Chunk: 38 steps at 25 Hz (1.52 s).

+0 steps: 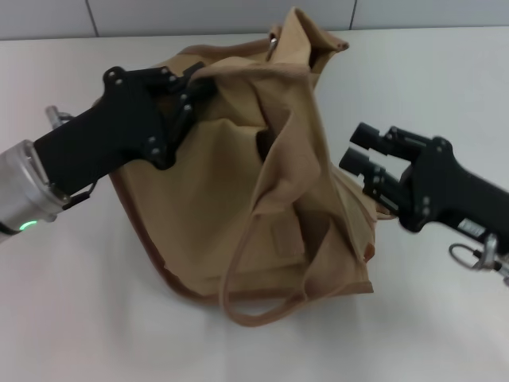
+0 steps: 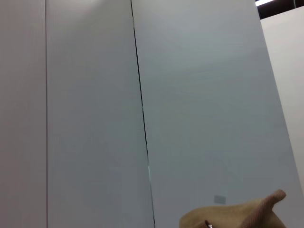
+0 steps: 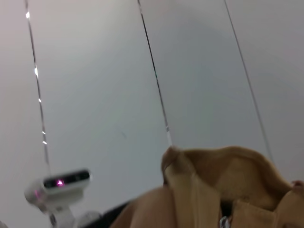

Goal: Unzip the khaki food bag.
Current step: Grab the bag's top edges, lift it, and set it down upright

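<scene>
The khaki food bag (image 1: pixel 231 191) stands crumpled in the middle of the white table, its top sagging open and one webbing handle (image 1: pixel 238 306) looping out toward the near side. A silver metal piece (image 1: pixel 273 41) shows at the bag's raised far corner. My left gripper (image 1: pixel 193 82) is at the bag's upper left edge, shut on a fold of its fabric. To the right of the bag my right gripper (image 1: pixel 359 151) is open, close to its side and holding nothing. The bag's top (image 2: pixel 247 213) barely enters the left wrist view. The right wrist view shows its peak (image 3: pixel 223 180).
The white table (image 1: pixel 445 72) runs to a grey panelled wall (image 1: pixel 199 16) behind the bag. A white device with a pink light (image 3: pixel 59 187) appears in the right wrist view. A looped cable (image 1: pixel 469 256) hangs from the right arm.
</scene>
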Available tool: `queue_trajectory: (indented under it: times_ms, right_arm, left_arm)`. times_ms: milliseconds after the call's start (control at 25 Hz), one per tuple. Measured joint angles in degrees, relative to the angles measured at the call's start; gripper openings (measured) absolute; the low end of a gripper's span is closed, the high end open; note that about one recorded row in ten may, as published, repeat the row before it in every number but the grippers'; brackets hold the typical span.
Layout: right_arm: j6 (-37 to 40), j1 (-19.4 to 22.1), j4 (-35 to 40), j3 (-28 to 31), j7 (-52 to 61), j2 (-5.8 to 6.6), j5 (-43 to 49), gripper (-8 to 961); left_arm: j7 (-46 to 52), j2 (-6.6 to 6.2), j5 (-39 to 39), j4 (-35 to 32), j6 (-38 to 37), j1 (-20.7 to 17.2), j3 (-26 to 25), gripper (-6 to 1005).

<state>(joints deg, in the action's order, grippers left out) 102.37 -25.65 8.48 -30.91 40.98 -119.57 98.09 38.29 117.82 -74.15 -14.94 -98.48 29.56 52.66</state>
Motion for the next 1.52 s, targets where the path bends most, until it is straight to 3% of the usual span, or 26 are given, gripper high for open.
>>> queue_trajectory:
  times_ms: [120,200,400,1000,1520]
  right_arm:
    - [-1.3,0.8,-3.9,2.6,-8.8,-0.01,0.0,375]
    - [-3.3,2.2,-8.9,7.6,-18.3,-0.07,0.0,375]
    - [-6.6,3.3,-13.5,11.8,-27.8,-0.14,0.0,375]
    - [-14.9,2.4,-19.7,13.8,-44.2,-0.28,-0.1,376]
    - [-15.5,2.0,-22.8,13.9,-53.9,-0.32,0.0,375]
  left_arm:
    - [0.6,0.5,0.0,-0.8,1.0,0.2,0.2,101]
    - [1.2,0.7,0.0,-0.4,1.5,1.0,0.3,101]
    - [1.7,1.0,0.0,0.0,2.5,2.0,1.5,102]
    - [1.8,1.36,0.3,4.5,4.5,6.0,4.6,103]
    - [2.2,1.36,0.3,5.3,6.5,8.3,5.3,104]
